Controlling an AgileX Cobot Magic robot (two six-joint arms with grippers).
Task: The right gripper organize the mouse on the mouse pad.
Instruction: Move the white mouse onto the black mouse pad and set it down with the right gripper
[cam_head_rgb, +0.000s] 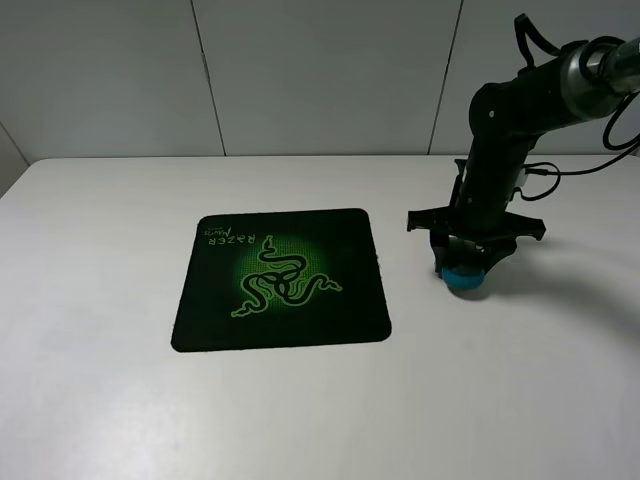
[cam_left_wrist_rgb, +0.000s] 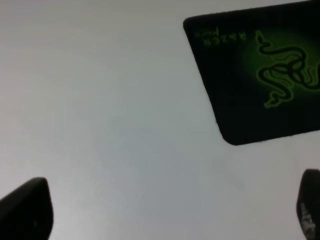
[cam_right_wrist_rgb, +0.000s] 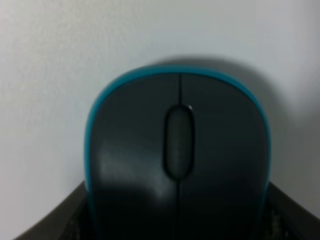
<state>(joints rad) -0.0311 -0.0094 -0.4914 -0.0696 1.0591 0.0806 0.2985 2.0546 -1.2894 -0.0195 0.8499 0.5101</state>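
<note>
- Your left gripper (cam_left_wrist_rgb: 167, 214) shows only in its own wrist view. Its fingers (cam_left_wrist_rgb: 25, 210) stand wide apart with nothing between them, over the bare white table (cam_left_wrist_rgb: 110, 110). One corner of the pad lies just beyond them.
- The pad (cam_head_rgb: 280, 280) lies flat on the table, left of centre. Its green snake logo faces up, and the green lettering runs along the far edge by the far-left corner. Nothing rests on it.
- The mouse (cam_head_rgb: 465, 282) is held just above the table to the right of the pad, near it but apart, with a strip of white table between them.
- Your right gripper (cam_head_rgb: 463, 268) reaches in from the far right and stands straight down over the mouse, hiding most of it in the high view. Only the blue near end shows there.
- In the right wrist view the fingers (cam_right_wrist_rgb: 67, 222) are drawn in to the mouse's width and lie against both blue sides, so you have hold of it. The dark top and scroll wheel are in plain sight.
</note>
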